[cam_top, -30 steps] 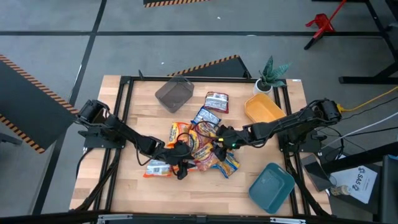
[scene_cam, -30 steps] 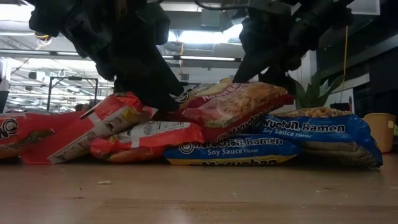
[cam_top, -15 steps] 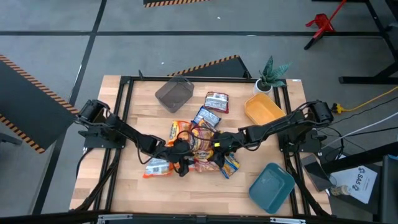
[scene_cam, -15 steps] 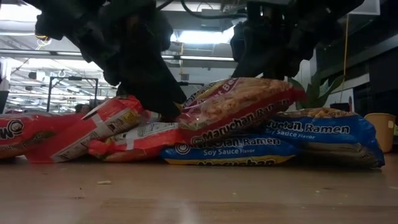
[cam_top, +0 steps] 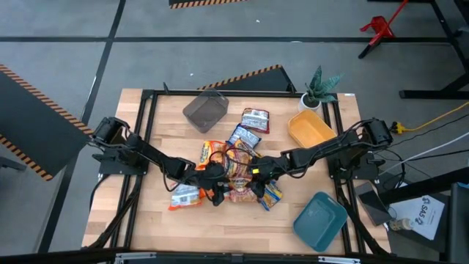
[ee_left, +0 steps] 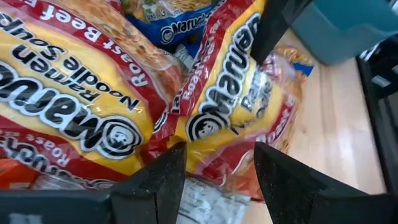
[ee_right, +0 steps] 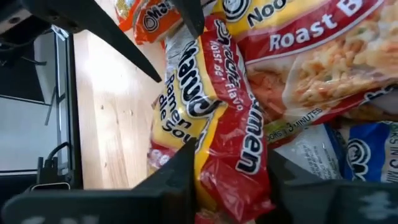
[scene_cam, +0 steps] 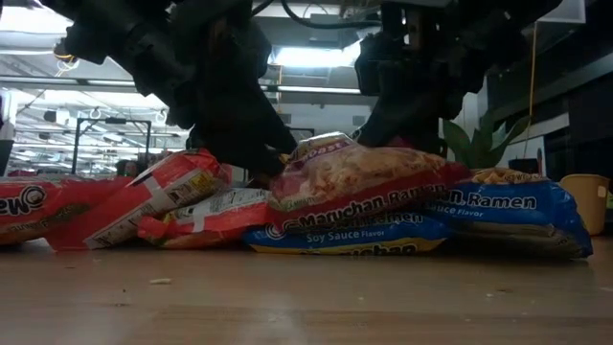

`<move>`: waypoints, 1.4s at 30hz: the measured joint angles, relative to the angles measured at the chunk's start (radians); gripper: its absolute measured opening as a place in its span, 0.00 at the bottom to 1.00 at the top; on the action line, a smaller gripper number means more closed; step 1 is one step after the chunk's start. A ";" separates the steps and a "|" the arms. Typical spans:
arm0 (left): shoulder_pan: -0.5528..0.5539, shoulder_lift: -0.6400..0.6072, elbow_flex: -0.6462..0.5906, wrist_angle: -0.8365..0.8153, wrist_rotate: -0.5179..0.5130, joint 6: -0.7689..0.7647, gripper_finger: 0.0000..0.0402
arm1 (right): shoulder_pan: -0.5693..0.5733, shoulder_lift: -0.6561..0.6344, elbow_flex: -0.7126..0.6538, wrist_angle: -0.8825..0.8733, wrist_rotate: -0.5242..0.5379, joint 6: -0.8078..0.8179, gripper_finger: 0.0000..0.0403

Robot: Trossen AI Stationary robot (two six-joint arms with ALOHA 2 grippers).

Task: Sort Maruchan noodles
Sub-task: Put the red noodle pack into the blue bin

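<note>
Both in the noodle pile [cam_top: 233, 176] mid-bench: left gripper [cam_top: 214, 192] fingers spread, right gripper [cam_top: 254, 182] fingers closing on a red-yellow packet [ee_right: 217, 118].

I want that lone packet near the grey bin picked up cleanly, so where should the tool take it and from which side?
Take the lone packet by a long edge, coming straight down from above. It lies flat on the table, apart from the pile, with bare wood around it, so one finger could probably slide under a crinkled edge. The grey bin beside it leaves the other side freer.

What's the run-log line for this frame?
left gripper: open, over pile | right gripper: closing, astride red-yellow packet | bins: no packets visible
</note>
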 joint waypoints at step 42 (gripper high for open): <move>0.063 -0.469 0.037 -0.086 0.002 0.054 0.46 | 0.696 -0.642 0.033 -1.020 0.003 0.668 0.11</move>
